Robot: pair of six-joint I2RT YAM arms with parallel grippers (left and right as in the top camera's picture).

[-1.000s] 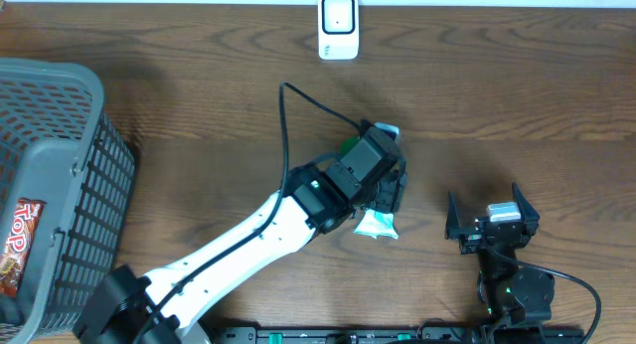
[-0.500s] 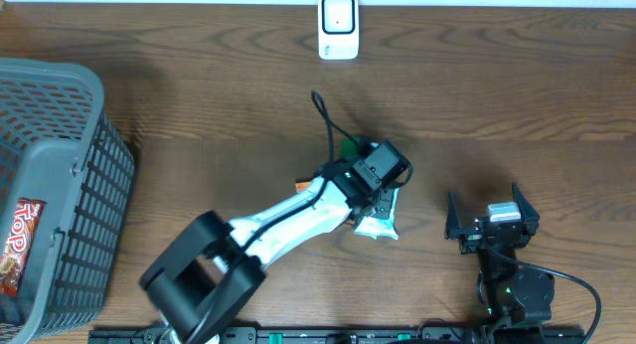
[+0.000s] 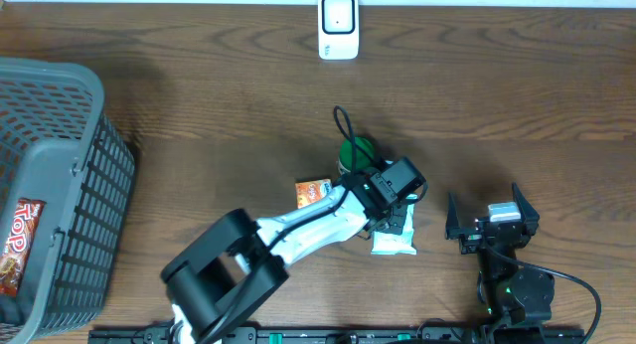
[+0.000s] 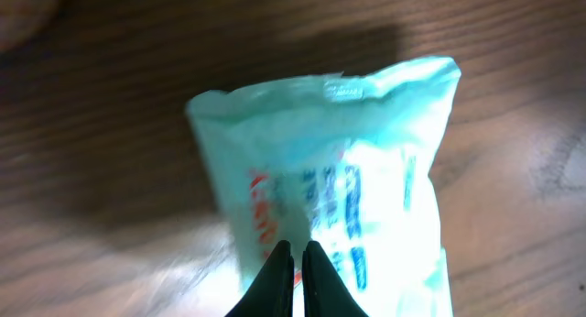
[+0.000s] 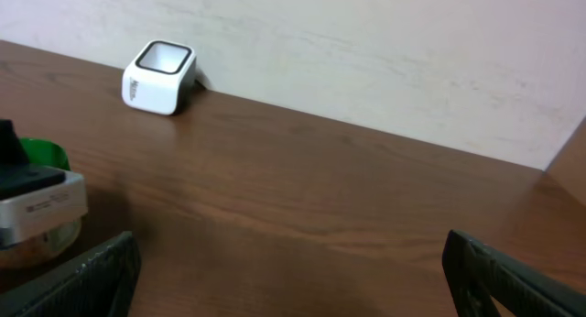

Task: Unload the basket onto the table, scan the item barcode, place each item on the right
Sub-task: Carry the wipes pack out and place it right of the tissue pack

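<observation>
Jaws of the left gripper (image 4: 293, 257) pinch shut on the pale packet (image 4: 366, 170); those of the right gripper (image 3: 489, 210) stand wide open. The basket (image 3: 60, 135) sits far left of the scanner (image 3: 338, 26); the packet lies well in front of it, slightly right.

Basket (image 3: 99, 175) at left with snack pack (image 3: 20, 247) inside, scanner (image 3: 338, 27) at far edge, pouch (image 3: 396, 243) mid-table, packet (image 3: 313, 192) left of it.
</observation>
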